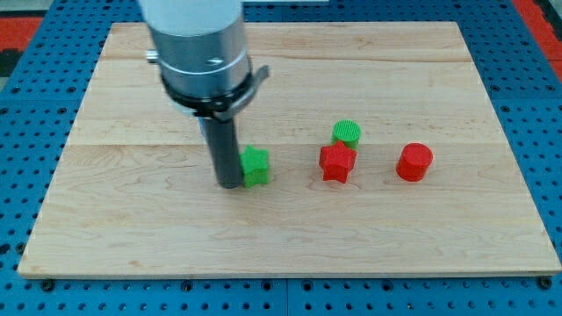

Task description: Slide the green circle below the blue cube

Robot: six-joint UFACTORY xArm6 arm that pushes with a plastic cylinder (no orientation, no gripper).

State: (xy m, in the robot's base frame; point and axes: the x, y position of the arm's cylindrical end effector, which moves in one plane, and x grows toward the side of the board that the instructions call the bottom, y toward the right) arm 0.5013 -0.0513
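Wooden surface [290, 246] fills most of frame, bare front strip nearest cam. No fingers on this rig — just my tip [229, 185], left of centre, touching the left side of the green star-shaped block [255, 166]. Green circle [347, 132] sits right of centre, just above & touching the red star-shaped block [337, 163]. Red cylinder-ish block [414, 162] further right, apart. Blue cube — mostly hidden behind my arm, just a sliver showing.

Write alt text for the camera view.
My tip rests on a wooden board, touching the left side of a green star block. To the view's right sit a green circle, a red star block and a red cylinder.
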